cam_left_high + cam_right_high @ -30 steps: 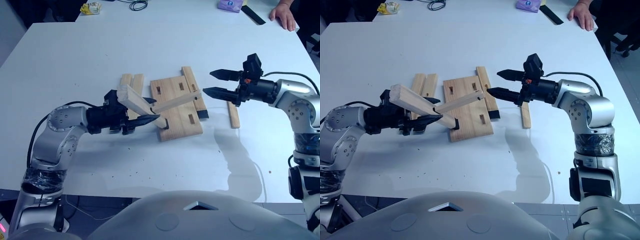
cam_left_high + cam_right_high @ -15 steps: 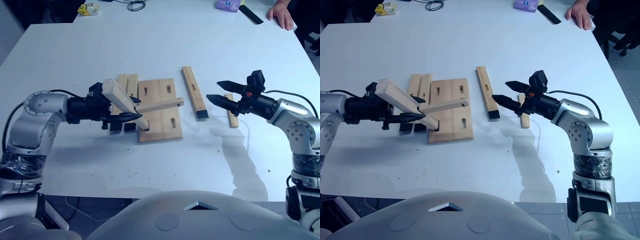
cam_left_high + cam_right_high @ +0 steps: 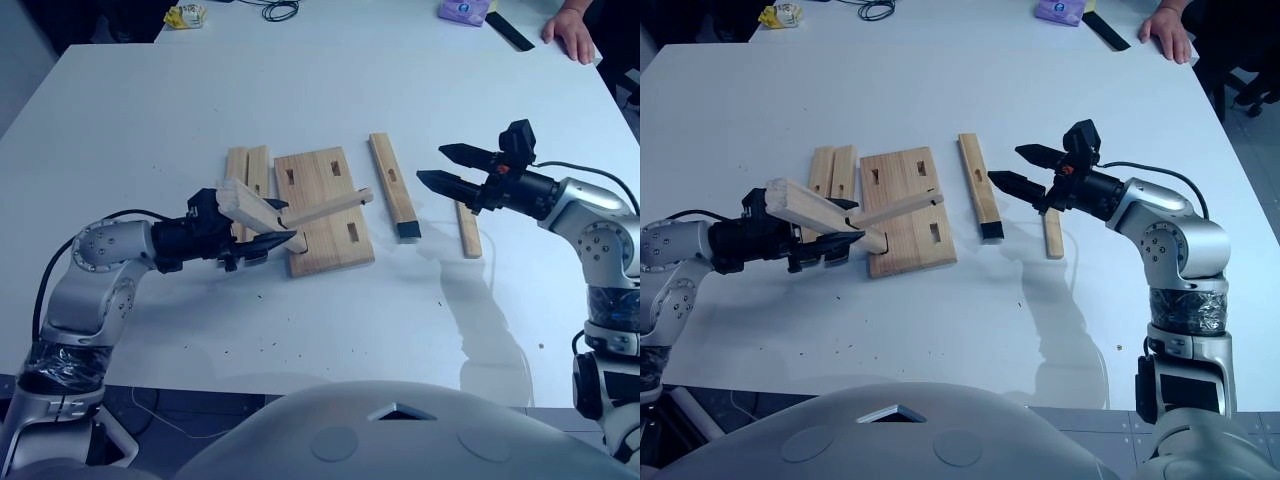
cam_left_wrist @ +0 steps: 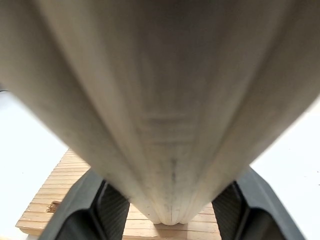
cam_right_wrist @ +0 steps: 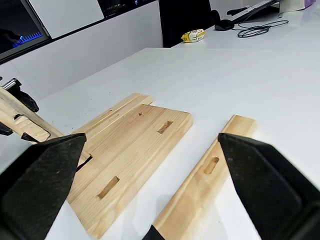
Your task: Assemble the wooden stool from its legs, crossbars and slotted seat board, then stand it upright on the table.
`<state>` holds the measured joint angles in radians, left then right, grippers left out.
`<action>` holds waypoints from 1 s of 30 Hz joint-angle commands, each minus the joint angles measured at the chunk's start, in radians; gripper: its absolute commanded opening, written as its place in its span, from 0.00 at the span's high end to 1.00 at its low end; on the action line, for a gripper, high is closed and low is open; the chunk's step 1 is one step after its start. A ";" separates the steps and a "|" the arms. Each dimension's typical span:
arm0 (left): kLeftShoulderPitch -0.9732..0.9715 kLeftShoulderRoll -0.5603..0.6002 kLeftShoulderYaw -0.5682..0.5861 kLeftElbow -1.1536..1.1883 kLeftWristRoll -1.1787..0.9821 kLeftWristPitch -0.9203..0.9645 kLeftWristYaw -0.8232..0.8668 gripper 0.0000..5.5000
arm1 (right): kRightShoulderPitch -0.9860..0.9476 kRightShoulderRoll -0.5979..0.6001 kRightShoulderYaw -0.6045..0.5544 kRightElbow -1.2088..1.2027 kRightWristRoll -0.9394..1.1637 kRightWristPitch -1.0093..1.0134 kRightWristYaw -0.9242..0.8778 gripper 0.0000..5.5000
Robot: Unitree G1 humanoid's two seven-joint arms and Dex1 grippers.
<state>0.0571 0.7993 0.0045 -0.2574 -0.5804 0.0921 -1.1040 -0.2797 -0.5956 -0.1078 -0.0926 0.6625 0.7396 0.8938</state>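
Right hand [image 3: 437, 165] has backed off the tip of the thin wooden crossbar [image 3: 330, 207] and hovers spread open above the white tabletop [image 3: 300, 80]. Left hand [image 3: 270, 243] pinches a chunky pale wooden leg [image 3: 250, 205], its crossbar reaching over the flat slotted seat board [image 3: 312, 190].

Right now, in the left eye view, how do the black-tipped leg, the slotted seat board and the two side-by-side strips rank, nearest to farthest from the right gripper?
From the right gripper:
1. black-tipped leg, flat on the table just to its left.
2. slotted seat board, mid-table, beyond that leg.
3. two side-by-side strips, past the board's left edge.
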 commanded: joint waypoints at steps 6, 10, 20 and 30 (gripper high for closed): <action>0.102 0.047 -0.153 0.138 0.114 0.087 -0.076 0.63 | -0.002 0.011 0.024 -0.012 -0.010 0.000 -0.014 0.11; 0.037 0.069 -0.163 0.169 0.059 0.140 -0.139 0.63 | 0.018 0.025 0.021 -0.031 -0.001 0.002 -0.030 0.11; -0.081 0.075 -0.165 0.329 0.127 0.045 -0.162 0.63 | 0.052 0.059 0.011 -0.056 0.003 -0.006 -0.069 0.11; -0.216 0.062 -0.204 0.397 0.172 0.005 -0.180 0.63 | 0.038 0.077 0.011 -0.035 -0.008 -0.028 -0.076 0.11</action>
<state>-0.2285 0.8467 -0.1054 0.0520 -0.5898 0.0478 -1.2937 -0.2346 -0.5176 -0.0847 -0.1327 0.6627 0.7317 0.8258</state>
